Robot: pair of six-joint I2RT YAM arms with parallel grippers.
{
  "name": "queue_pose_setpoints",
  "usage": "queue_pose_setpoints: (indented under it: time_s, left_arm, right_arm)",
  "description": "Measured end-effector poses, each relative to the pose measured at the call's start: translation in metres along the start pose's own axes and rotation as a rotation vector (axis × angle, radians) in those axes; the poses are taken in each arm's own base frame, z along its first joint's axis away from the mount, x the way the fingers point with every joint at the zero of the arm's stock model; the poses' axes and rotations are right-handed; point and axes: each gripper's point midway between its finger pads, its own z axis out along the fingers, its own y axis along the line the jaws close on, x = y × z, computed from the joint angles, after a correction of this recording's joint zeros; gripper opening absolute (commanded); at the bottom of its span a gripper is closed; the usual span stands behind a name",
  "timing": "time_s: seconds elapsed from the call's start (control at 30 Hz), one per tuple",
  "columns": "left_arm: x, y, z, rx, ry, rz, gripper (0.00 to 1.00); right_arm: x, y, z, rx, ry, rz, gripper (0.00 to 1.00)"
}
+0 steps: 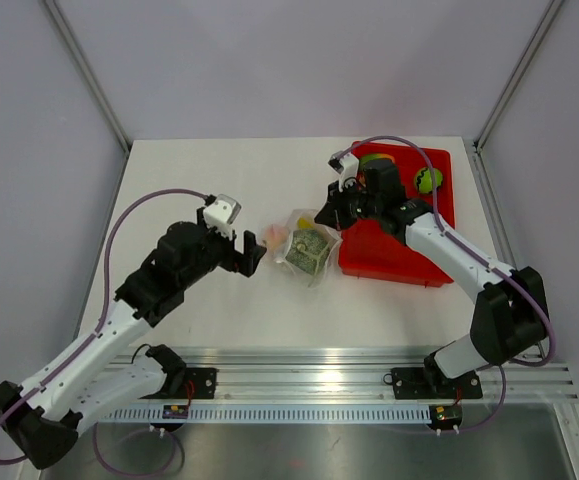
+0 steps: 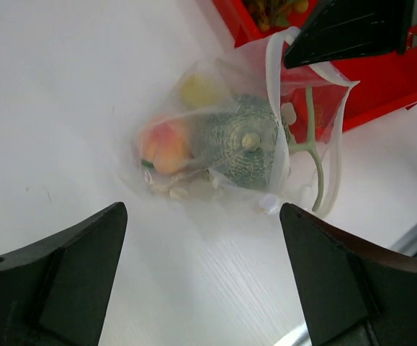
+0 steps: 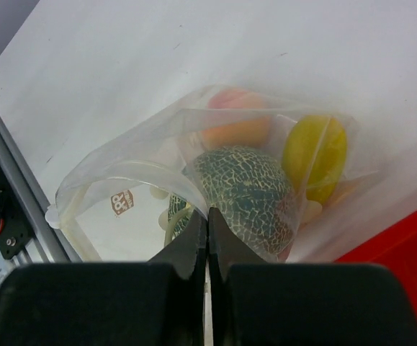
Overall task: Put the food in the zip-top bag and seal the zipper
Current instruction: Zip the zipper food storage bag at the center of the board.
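Film of the zip-top bag [image 3: 122,155] blurs what lies inside. The melon [image 3: 248,191] shows clearly through it, the orange-peach fruit [image 3: 233,130] behind it is half covered, and the yellow piece [image 3: 315,155] sits against the bag wall. Pale scraps low in the bag cannot be identified.

From overhead the bag is a small crinkled patch on the white table [image 1: 209,180], just beside the left edge of the red tray [image 1: 379,255], its contents merging into a green-yellow blot. In the tray the striped green watermelon [image 1: 427,180] is plain, while a red-green fruit [image 1: 374,158] at the far edge is mostly hidden by the right arm. A brownish heap [image 2: 269,9] at the tray's cut-off corner is too blurred to name.

The zipper [image 2: 274,101] is a whitish strip curving around the open mouth, its upper end lost behind the right gripper [image 3: 208,216]. That gripper's fingers are pressed together on the mouth's edge, and they cover the exact contact point themselves.

The right arm reaches forward over the tray and bends left, wrist tilted down at the bag. The left gripper [image 2: 202,216] is spread wide and holds nothing. It is aimed at the bag from the left, near but apart, and its arm is folded at the elbow over the table.
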Motion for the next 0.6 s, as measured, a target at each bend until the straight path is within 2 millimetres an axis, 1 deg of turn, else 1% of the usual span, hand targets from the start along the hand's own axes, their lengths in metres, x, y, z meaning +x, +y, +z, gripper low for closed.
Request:
queue_pose_setpoints:
  time_s: [0.07,0.1,0.17,0.2,0.3,0.37,0.43,0.5,0.6]
  left_arm:
    - [0.019,0.003,-0.004,0.023,-0.062,0.062,0.89]
    - [0.029,0.002,-0.006,0.042,-0.088,0.095,0.84]
    - [0.043,0.000,-0.009,0.084,-0.126,0.167,0.79]
    - [0.047,-0.002,-0.010,0.104,-0.137,0.200,0.75]
    - [0.044,-0.010,-0.007,0.163,-0.176,0.295,0.73]
    - [0.039,-0.014,-0.001,0.187,-0.199,0.343,0.73]
    - [0.039,-0.018,0.008,0.214,-0.208,0.377,0.76]
    - [0.045,-0.022,0.017,0.243,-0.204,0.402,0.76]
    - [0.065,-0.027,0.030,0.298,-0.165,0.430,0.73]
  right_arm:
    - [0.002,-0.003,0.003,-0.019,0.010,0.008,0.00]
    - [0.002,-0.005,0.004,-0.027,0.014,0.014,0.00]
    - [0.001,-0.008,0.003,-0.042,0.014,0.023,0.00]
    - [0.001,-0.008,0.003,-0.049,0.013,0.025,0.00]
    - [-0.001,-0.006,0.002,-0.069,0.010,0.028,0.00]
    - [-0.001,-0.004,0.002,-0.085,0.012,0.030,0.00]
    - [-0.002,-0.002,0.002,-0.093,0.011,0.030,0.00]
    - [-0.002,-0.001,0.002,-0.101,0.012,0.031,0.00]
    - [-0.002,0.000,0.003,-0.110,0.015,0.035,0.00]
